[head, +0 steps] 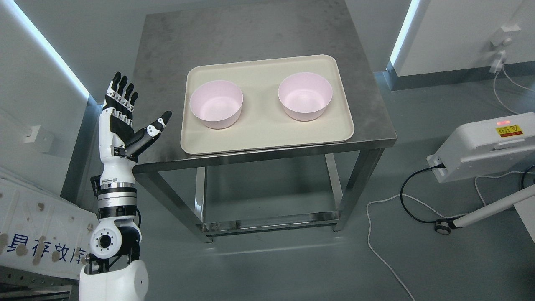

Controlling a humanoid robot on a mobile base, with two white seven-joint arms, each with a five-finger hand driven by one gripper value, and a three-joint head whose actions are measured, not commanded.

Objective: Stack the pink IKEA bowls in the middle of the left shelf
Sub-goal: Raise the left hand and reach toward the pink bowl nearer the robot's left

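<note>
Two pink bowls stand upright and apart on a cream tray (259,133) on a steel table (167,62). The left bowl (216,104) sits near the tray's left side, the right bowl (305,96) toward its right. My left hand (131,115) is raised at the table's left edge, fingers straight and spread, thumb pointing toward the tray, holding nothing. It hangs about a hand's width left of the left bowl. The right arm does not show.
The table has an open lower frame (267,221). A white device (480,146) with cables (401,196) is raised above the floor at the right. A white panel with blue print (37,234) stands at the lower left, beside the wall.
</note>
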